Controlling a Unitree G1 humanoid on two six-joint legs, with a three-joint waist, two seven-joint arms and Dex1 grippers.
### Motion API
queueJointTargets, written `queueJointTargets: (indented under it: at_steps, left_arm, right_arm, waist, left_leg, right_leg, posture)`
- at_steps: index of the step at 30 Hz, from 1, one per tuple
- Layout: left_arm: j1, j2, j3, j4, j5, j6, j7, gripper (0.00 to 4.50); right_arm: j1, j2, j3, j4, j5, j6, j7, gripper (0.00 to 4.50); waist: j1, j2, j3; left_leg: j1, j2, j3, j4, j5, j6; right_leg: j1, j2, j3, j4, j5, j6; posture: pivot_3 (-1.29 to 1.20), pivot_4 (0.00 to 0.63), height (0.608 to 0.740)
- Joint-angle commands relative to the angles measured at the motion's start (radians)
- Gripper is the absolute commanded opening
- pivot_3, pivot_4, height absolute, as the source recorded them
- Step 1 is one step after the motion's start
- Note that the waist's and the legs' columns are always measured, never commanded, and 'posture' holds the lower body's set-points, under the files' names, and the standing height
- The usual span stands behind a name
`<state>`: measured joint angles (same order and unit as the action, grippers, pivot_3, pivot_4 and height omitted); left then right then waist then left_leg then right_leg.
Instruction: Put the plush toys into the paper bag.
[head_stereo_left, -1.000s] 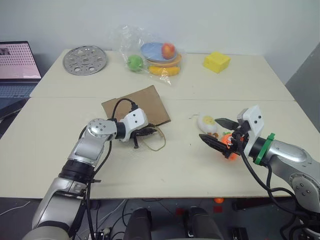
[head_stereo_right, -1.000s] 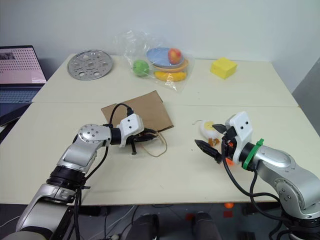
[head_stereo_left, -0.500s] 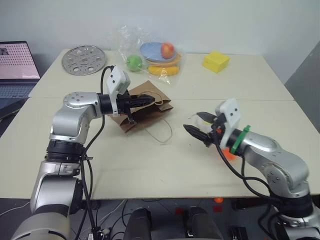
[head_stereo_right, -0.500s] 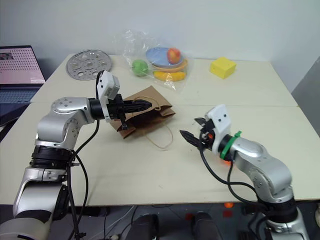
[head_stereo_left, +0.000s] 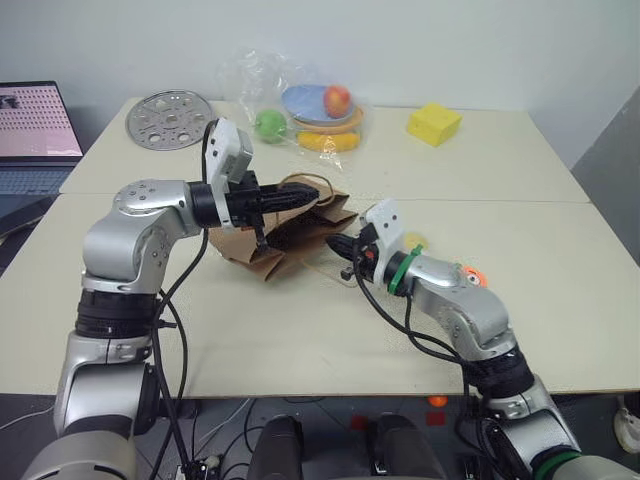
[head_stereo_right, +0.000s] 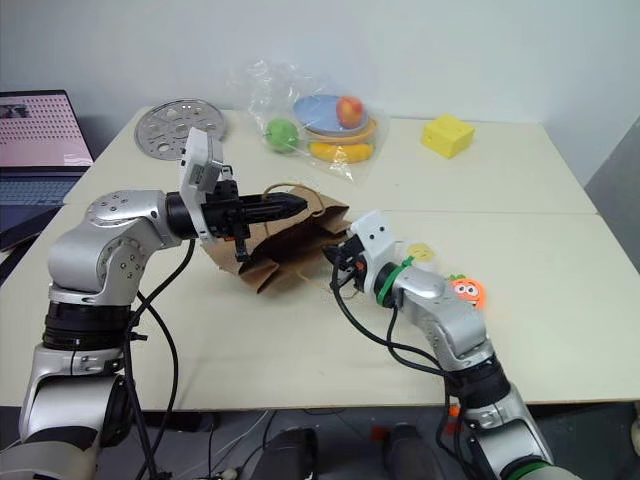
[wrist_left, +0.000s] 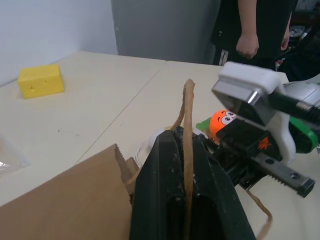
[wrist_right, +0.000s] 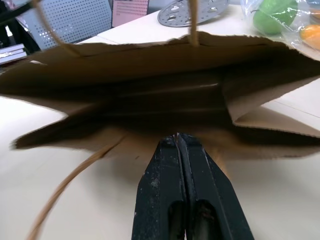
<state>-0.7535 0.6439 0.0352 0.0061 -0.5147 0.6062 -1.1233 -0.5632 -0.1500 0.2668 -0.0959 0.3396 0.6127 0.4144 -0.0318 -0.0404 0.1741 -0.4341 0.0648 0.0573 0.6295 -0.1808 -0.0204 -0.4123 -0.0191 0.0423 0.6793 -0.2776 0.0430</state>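
Since a second ago, the left gripper (head_stereo_left: 300, 198) has lifted the brown kraft paper bag (head_stereo_left: 285, 232) off the cream table (head_stereo_left: 300, 330) by one tan loop handle (wrist_left: 187, 130), and the right gripper (head_stereo_left: 338, 247) has swung over from beside the toys to the bag's mouth, its jaws now together.

From the head views, the bag hangs tilted under the left gripper, mouth facing the right gripper, whose tips are at the lower lip. Behind the right arm lie the orange carrot plush toy (head_stereo_right: 466, 291) and the white egg-shaped plush toy (head_stereo_right: 419, 252), both on the table, well clear of the bag.

Left wrist view: black fingers (wrist_left: 165, 185) are clamped on the handle; the carrot's face peeks past the right gripper.

Right wrist view: the shut fingers (wrist_right: 172, 190) meet the bag's lower lip (wrist_right: 150, 145), with the dark open interior just beyond.
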Motion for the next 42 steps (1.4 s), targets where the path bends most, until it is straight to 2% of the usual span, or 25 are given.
queueJointTargets:
  at_steps: [1, 7, 11, 20, 22, 25, 36, 42]
  left_arm:
    - [-0.006, 0.013, 0.036, -0.043, -0.035, 0.008, 0.010, 0.00]
    - [-0.011, 0.010, 0.041, -0.016, -0.003, -0.035, 0.058, 0.00]
    - [-0.048, 0.001, 0.064, 0.027, -0.004, -0.039, 0.106, 0.00]
    - [-0.188, -0.011, 0.121, 0.183, 0.017, -0.099, 0.204, 0.00]
    - [-0.239, -0.013, 0.137, 0.220, 0.045, -0.163, 0.245, 0.00]
    - [-0.285, -0.011, 0.155, 0.215, 0.020, -0.150, 0.263, 0.00]
    - [-0.301, -0.025, 0.196, 0.139, -0.055, -0.126, 0.279, 0.00]
    - [-0.246, -0.016, 0.188, 0.140, -0.033, -0.154, 0.269, 0.00]
  right_arm:
    - [-0.058, 0.055, 0.012, 0.085, -0.042, -0.086, 0.010, 0.04]
    - [-0.094, 0.132, 0.070, 0.322, -0.165, -0.181, -0.008, 0.04]
    - [-0.087, 0.142, 0.093, 0.402, -0.222, -0.194, 0.000, 0.04]
    - [-0.086, 0.179, 0.071, 0.448, -0.269, -0.205, -0.018, 0.04]
    - [-0.085, 0.175, 0.084, 0.456, -0.285, -0.207, -0.009, 0.04]
    - [-0.083, 0.177, 0.073, 0.459, -0.295, -0.199, -0.013, 0.04]
    - [-0.095, 0.181, 0.054, 0.478, -0.317, -0.180, -0.027, 0.04]
    - [-0.108, 0.175, 0.035, 0.498, -0.323, -0.182, -0.028, 0.04]
  waist:
    - [0.000, 0.000, 0.000]
    - [-0.001, 0.000, 0.000]
    - [0.001, 0.000, 0.000]
    - [0.000, 0.000, 0.000]
    - [0.000, 0.000, 0.000]
    - [0.000, 0.000, 0.000]
    - [-0.001, 0.000, 0.000]
    - [-0.001, 0.000, 0.000]
  left_leg:
    - [0.000, 0.000, 0.000, 0.000, 0.000, 0.000]
    - [0.000, 0.000, 0.000, 0.000, 0.000, 0.000]
    - [0.000, 0.000, 0.000, -0.001, 0.000, 0.000]
    - [0.000, 0.000, 0.000, 0.000, 0.000, 0.000]
    - [0.000, 0.000, 0.000, -0.001, 0.000, 0.000]
    - [0.000, 0.000, 0.000, -0.001, 0.000, 0.000]
    - [0.000, 0.000, 0.000, -0.001, 0.000, 0.000]
    - [0.000, 0.000, 0.000, -0.001, 0.000, 0.000]
  right_leg:
    - [0.000, 0.000, 0.000, 0.000, 0.000, 0.000]
    - [0.000, 0.000, 0.000, 0.000, 0.000, 0.000]
    - [-0.001, 0.000, 0.000, 0.000, 0.000, 0.000]
    - [-0.001, 0.000, -0.001, 0.001, 0.000, 0.000]
    - [-0.001, 0.000, 0.000, 0.001, 0.000, 0.000]
    - [-0.001, 0.000, 0.000, 0.001, 0.000, 0.000]
    - [-0.001, 0.000, 0.000, 0.001, 0.000, 0.000]
    - [-0.001, 0.000, 0.000, 0.001, 0.000, 0.000]
  posture:
    - [0.00, 0.150, 0.740]
    - [0.00, 0.150, 0.740]
    - [0.00, 0.150, 0.740]
    - [0.00, 0.150, 0.740]
    - [0.00, 0.150, 0.740]
    - [0.00, 0.150, 0.740]
    - [0.00, 0.150, 0.740]
    - [0.00, 0.150, 0.740]
